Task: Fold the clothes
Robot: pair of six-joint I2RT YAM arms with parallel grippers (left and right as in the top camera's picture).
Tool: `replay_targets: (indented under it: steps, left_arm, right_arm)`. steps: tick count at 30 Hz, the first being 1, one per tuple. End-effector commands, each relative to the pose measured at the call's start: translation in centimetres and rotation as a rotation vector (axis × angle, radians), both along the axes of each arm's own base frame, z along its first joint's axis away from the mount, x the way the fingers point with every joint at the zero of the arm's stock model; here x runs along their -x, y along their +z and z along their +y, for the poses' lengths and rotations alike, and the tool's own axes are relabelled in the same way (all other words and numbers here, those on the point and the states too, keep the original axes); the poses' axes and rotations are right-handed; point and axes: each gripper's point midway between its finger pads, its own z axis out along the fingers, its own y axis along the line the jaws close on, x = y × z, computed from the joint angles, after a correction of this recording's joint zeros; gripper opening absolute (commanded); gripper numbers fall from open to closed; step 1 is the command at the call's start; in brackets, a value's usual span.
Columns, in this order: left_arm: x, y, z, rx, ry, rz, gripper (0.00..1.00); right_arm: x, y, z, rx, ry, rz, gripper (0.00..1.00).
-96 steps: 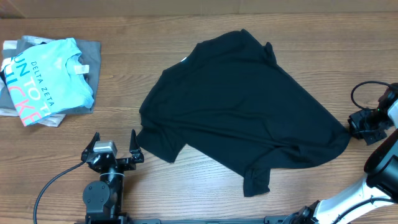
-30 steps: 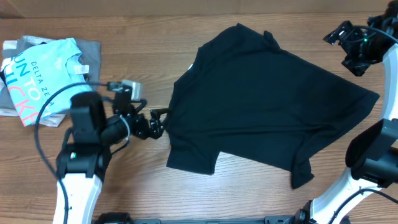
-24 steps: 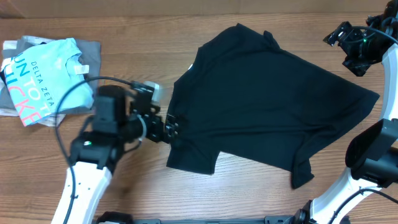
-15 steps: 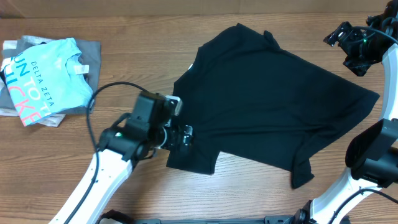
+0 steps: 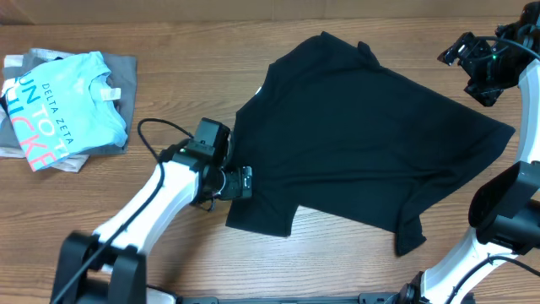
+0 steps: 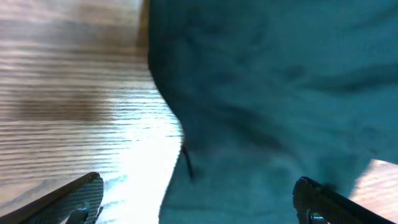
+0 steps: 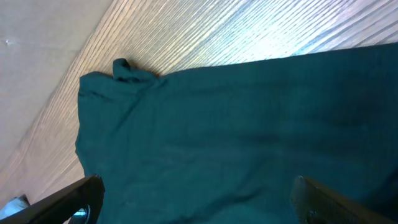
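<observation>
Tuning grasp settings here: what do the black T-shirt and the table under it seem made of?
Black T-shirt: soft matte fabric, probably a cotton-like knit; it lies limp with shallow wrinkles and shows no sheen.
Table: wood or wood-look laminate, smooth and slightly glossy; straight brown grain lines, bright glare in the wrist views. Which one cannot be told.

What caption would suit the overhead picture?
Left gripper, jaws open, at the edge of the black T-shirt; right gripper hangs open beyond its far side.

Bright, even; L wrist cam blurry, glare
</observation>
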Motion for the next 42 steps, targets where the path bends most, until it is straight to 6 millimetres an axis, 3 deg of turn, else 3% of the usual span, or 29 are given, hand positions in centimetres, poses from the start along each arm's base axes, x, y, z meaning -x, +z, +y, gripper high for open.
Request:
replay_targets:
  steps: [1, 8, 15, 16, 18, 21, 25, 26, 28, 33, 38, 42]
  left_arm:
    - [-0.3, -1.1, -1.1, 0.053, -0.029, 0.042, 1.0]
    - [-1.3, -1.9, -1.9, 0.083, -0.051, 0.021, 0.99]
    - [-2.8, -1.7, -2.3, 0.092, -0.085, -0.05, 0.87]
    - [-3.0, -1.7, -2.2, 0.09, -0.085, -0.06, 0.82]
    - [-3.3, -1.7, -2.2, 0.083, -0.083, -0.073, 0.61]
    - [-3.3, -1.7, -2.2, 0.083, -0.083, -0.075, 0.38]
    - [-3.6, -1.7, -2.2, 0.084, -0.083, -0.087, 0.12]
    - [-3.8, -1.6, -2.2, 0.086, -0.082, -0.096, 0.06]
    - [-4.5, -1.5, -2.0, 0.074, -0.073, -0.124, 0.04]
    - [-6.6, -1.6, 1.2, 0.013, 0.065, -0.164, 0.04]
    - [-7.7, -1.7, 6.8, -0.011, 0.247, -0.153, 0.04]
    - [-7.6, -1.9, 12.0, -0.029, 0.396, -0.126, 0.04]
  right_arm:
    - [-0.3, 1.0, -0.3, 0.021, 0.001, -0.025, 1.0]
    - [-0.2, 0.9, -0.3, 0.02, 0.001, -0.023, 1.0]
    - [-0.2, 0.9, -0.3, 0.021, 0.001, -0.023, 1.0]
    - [-0.2, 0.9, -0.3, 0.021, 0.001, -0.022, 1.0]
    - [-0.2, 0.9, -0.3, 0.02, 0.001, -0.022, 1.0]
    - [-0.1, 0.9, -0.3, 0.018, 0.001, -0.015, 1.0]
    - [0.1, 0.8, -0.2, 0.015, 0.001, -0.007, 1.0]
    - [0.1, 0.8, -0.2, 0.015, 0.001, -0.007, 1.0]
    - [0.2, 0.7, -0.2, 0.013, 0.001, -0.003, 1.0]
    - [0.4, 0.6, 0.0, 0.005, 0.003, 0.009, 1.0]
    - [0.7, 0.5, 0.4, 0.001, 0.009, 0.023, 1.0]
    - [0.7, 0.4, 1.2, -0.002, 0.025, 0.03, 1.0]
